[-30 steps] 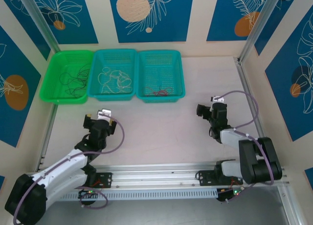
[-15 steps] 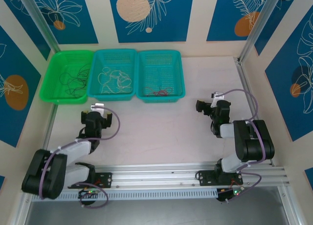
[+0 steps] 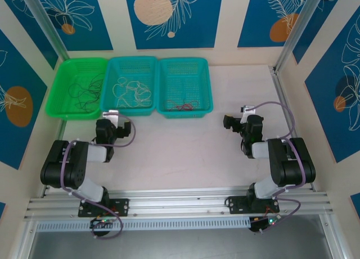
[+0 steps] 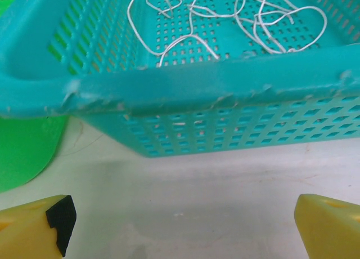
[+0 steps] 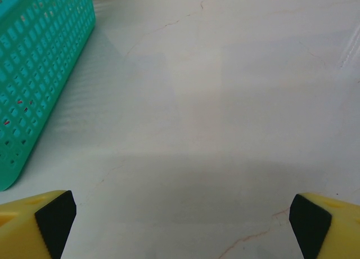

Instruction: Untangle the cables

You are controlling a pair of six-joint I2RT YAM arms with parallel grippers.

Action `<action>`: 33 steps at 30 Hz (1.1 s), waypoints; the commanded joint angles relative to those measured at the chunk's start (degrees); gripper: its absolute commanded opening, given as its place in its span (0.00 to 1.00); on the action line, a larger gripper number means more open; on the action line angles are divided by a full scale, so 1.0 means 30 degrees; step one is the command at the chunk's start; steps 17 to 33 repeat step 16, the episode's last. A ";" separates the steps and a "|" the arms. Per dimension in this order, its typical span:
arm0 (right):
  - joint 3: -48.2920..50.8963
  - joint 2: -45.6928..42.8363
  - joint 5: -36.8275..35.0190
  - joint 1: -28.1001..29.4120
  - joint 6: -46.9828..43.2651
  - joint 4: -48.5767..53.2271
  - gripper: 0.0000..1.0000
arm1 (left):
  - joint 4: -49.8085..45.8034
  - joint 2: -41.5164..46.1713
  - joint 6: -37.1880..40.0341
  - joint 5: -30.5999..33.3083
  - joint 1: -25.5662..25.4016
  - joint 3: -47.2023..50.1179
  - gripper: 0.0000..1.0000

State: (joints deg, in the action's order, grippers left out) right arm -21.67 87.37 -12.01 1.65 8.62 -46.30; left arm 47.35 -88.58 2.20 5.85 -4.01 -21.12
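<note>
Three perforated plastic baskets are set side by side along the far part of the pale desk (image 3: 185,152): a green basket (image 3: 82,61) on the left, a teal middle basket (image 3: 133,59), and a teal right basket (image 3: 183,60). The cables are found sorted by colour inside them. Thin dark wires (image 3: 84,90) are looped in the green basket, curly whitish wires (image 3: 132,90) are spread over the floor of the middle basket, and a small bunch of red wires (image 3: 183,107) is laid near the front wall of the right basket.

The left arm (image 3: 67,166) is folded low over the desk, and the left jaws are held just in front of the baskets, near where the green and middle ones meet. In the left wrist view the middle basket's front wall and rim (image 4: 197,81) are seen close ahead, with the whitish wires (image 4: 185,38) behind them and a corner of the green basket (image 4: 22,152) to the left. The yellow fingertips (image 4: 28,231) are seen at opposite edges of that view, so the left jaws are spread wide with nothing between them.

The right arm (image 3: 287,166) is likewise folded, and the right jaws are held over bare desk, well apart from the right basket. In the right wrist view that basket's side wall (image 5: 39,62) is seen at the left, and the yellow fingertips (image 5: 332,225) are again far apart, so the right jaws are spread wide and nothing is pinched.
</note>
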 commanded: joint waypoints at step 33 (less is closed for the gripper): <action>-0.0393 -0.0089 -0.0217 -0.0103 -0.0443 -0.0569 0.99 | 0.0680 0.0170 -0.0029 -0.0836 0.0162 -0.0341 1.00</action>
